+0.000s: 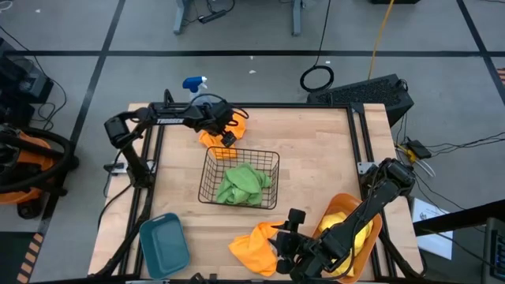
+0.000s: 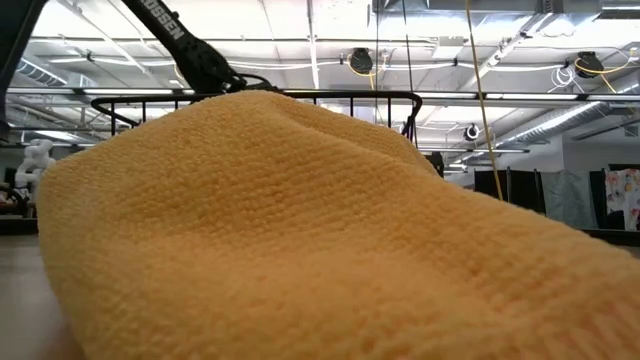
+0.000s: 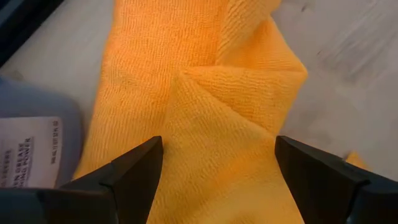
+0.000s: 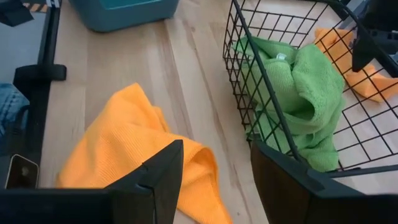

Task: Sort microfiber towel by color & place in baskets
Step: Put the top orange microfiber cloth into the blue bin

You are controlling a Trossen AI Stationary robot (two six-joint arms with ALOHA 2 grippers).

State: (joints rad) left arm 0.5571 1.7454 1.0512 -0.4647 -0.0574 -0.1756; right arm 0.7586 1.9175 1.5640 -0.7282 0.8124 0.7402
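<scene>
Towels lie in four places on the wooden table (image 1: 316,158), so the sorting looks partly done.

At the front left corner sits the small teal tub (image 1: 164,244), smooth plastic with rounded corners, and nothing shows in it. Near the back edge, left of middle, the left gripper (image 1: 226,132) hovers right over a crumpled orange towel (image 1: 215,139). In the left wrist view its two dark fingers (image 3: 134,171) stand wide apart on either side of a raised fold in that towel (image 3: 211,118), whose fine looped weave is plain to see. Just beside it stands a grey bottle with a printed label (image 3: 31,149). This is the step in hand, I judge: a pick-up about to begin. The next move calls for lowering onto the fold and closing on it, keeping clear of the bottle.

In the middle stands the black wire basket (image 1: 211,166), a stiff open mesh box holding a soft bunched green towel (image 1: 243,183).

Near the front edge, right of middle, a second orange towel (image 1: 254,243) lies rumpled, with the right gripper (image 1: 286,241) just beside it and its fingers spread apart, holding nothing. At the front right corner the larger orange tub (image 1: 372,237) holds a yellow towel (image 1: 359,237), partly hidden under the right arm.
</scene>
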